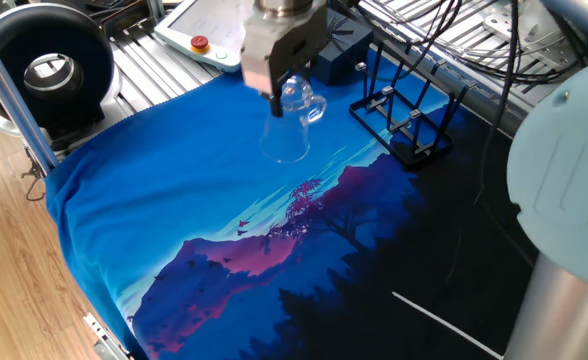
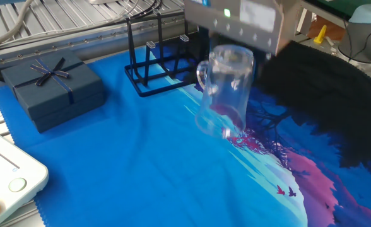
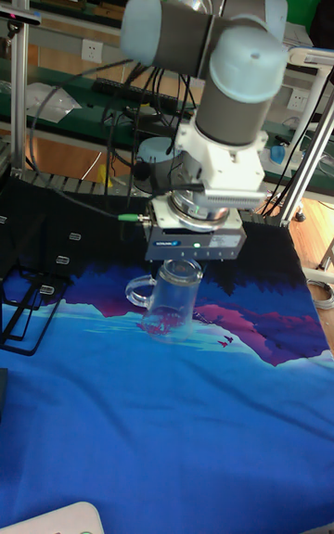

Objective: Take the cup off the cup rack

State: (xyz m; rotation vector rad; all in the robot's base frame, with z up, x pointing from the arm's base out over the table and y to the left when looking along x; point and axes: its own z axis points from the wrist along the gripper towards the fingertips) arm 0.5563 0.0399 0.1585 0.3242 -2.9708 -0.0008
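The cup (image 1: 291, 132) is a clear glass mug that hangs slightly tilted above the blue printed cloth, held upside down by its base. My gripper (image 1: 285, 92) is shut on it from above. The other fixed view shows the cup (image 2: 225, 94) under the gripper (image 2: 233, 55), with its handle toward the cup rack (image 2: 153, 62). The black cup rack (image 1: 404, 118) stands apart from the cup, with bare pegs. In the tall view the cup (image 3: 173, 298) hangs below the gripper (image 3: 184, 265), and the rack (image 3: 22, 310) is at the left edge.
A dark navy box with a bow (image 2: 50, 87) sits on the cloth beside the rack. A white teach pendant (image 1: 214, 28) lies at the table's far edge, and a black round device (image 1: 48, 68) stands off the table corner. Cables hang behind the rack.
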